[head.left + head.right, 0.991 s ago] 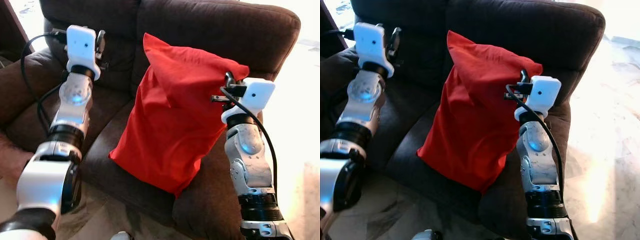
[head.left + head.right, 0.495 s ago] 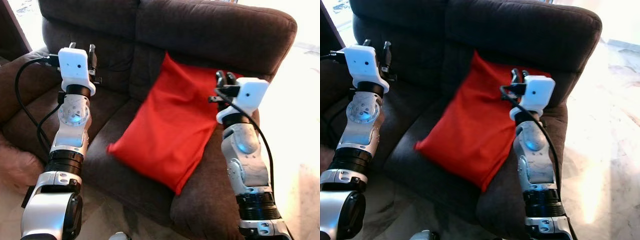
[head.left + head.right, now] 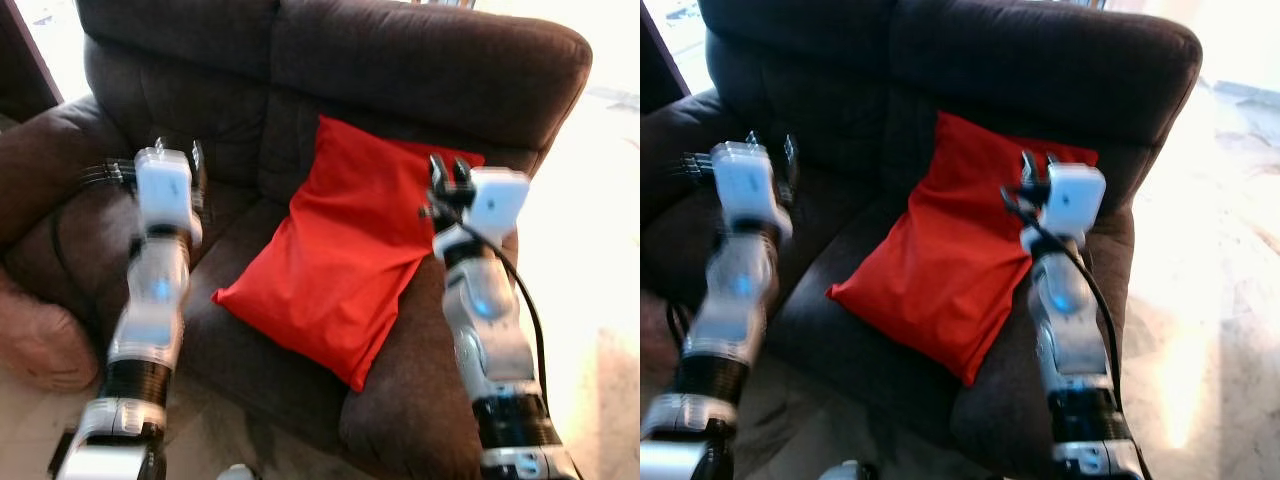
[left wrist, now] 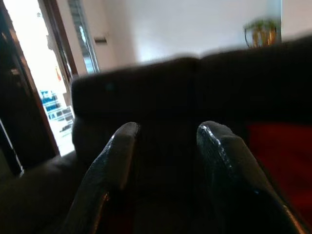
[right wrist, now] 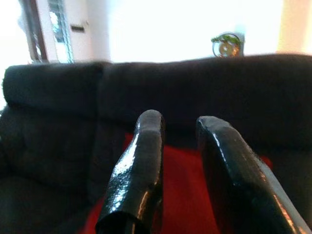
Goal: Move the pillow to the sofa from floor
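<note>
At the centre of your head view, the red pillow (image 3: 345, 270) lies on the dark brown sofa (image 3: 430, 70), its top leaning against the backrest and its lower corner reaching the seat's front edge. Your right gripper (image 3: 447, 172) hovers at the pillow's upper right corner, jaws parted and grasping nothing. Your left gripper (image 4: 165, 146), blurred, sits over the seat at the left of the frame, jaws likewise released and empty.
</note>
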